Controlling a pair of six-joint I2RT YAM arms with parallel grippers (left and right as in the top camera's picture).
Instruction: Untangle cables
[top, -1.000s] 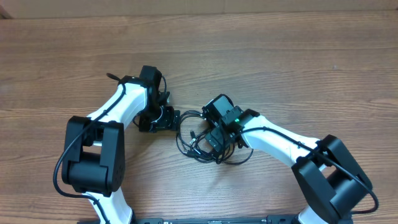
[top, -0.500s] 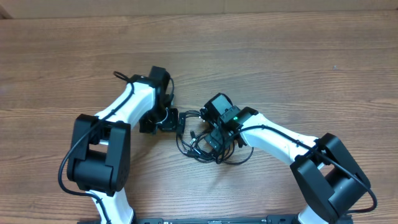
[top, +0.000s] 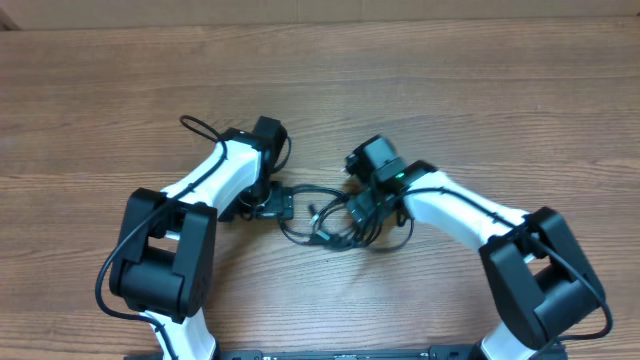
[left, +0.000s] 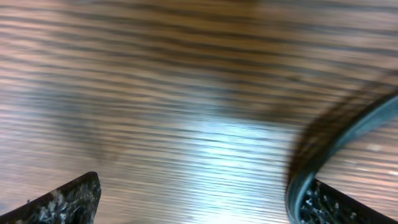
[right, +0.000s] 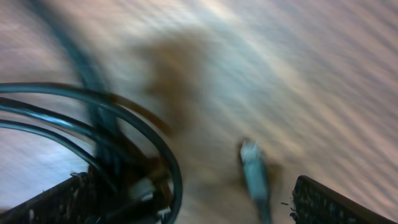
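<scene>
Both wrists have shifted vs 1 s ago: left gripper (top: 272, 208) slid rightward up to the bundle's left end & its jaws widened. Right gripper (top: 366, 207) swung toward the far edge & a bit right. The cables (top: 325, 225) still look loosely bunched, not stretched sideways.

Cables lie mid-worktop (top: 450, 80), closer to the near edge, between the 2 grippers. Long axis runs approx left-right, parallel to that edge.

Left gripper: jaws wide apart, nothing between them. Its wrist view shows only 1 loop (left: 339, 140) curving past one finger (left: 339, 208).

Right gripper: also spread wide, holding nothing. Its wrist view (blurred) shows several strands by one finger (right: 56, 199) & 1 silver plug (right: 254, 167) lying btwn the fingers.

Judgement: right arm is nearer the bulk of the tangle, w/ the plug straight ahead of its jaws. Left sits at the bundle's left tip, so any pull apart would go along that left-right axis.
</scene>
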